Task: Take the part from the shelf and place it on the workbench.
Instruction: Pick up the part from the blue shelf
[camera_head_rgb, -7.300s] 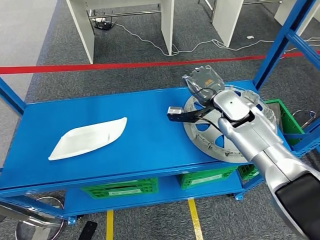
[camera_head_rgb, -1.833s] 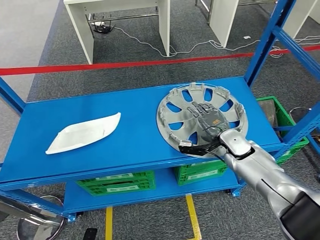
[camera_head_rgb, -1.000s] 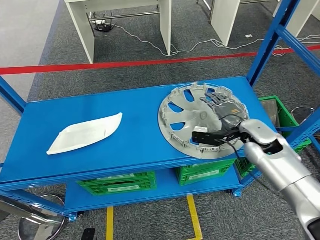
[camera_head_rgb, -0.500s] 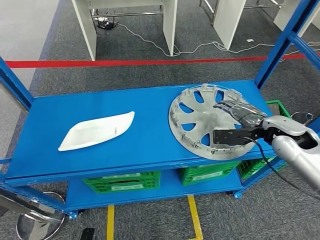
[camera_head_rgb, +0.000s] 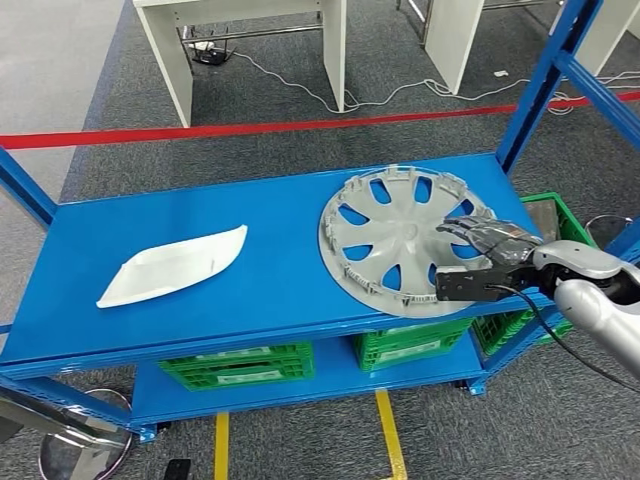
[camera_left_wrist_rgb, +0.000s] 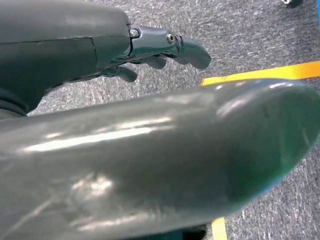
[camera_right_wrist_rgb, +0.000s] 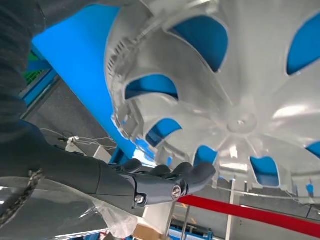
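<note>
So from my head view, the grey hubcap (camera_head_rgb: 398, 237) is lying flat on the right half of the blue shelf (camera_head_rgb: 287, 270), inner side up, its near edge right at the shelf's front lip. My right hand (camera_head_rgb: 483, 255) is at the hubcap's right rim with the fingers laid over the edge, but I honestly can't tell if I've actually got a grip on it or am just resting there. A white curved panel (camera_head_rgb: 172, 266) sits well apart on the left half of the shelf. Green crates (camera_head_rgb: 240, 362) are on the lower level, a blue upright post (camera_head_rgb: 542, 85) stands just behind the hubcap on the right, and a red tape line (camera_head_rgb: 226, 131) runs across the carpet beyond. Left wrist view: my left hand (camera_left_wrist_rgb: 151, 47) hangs over grey carpet with a yellow floor stripe (camera_left_wrist_rgb: 260, 72), fingers stretched out and holding nothing. Right wrist view: the hubcap's spokes and rim (camera_right_wrist_rgb: 226, 85) up close, my dark fingers (camera_right_wrist_rgb: 170, 177) just beside the rim.
</note>
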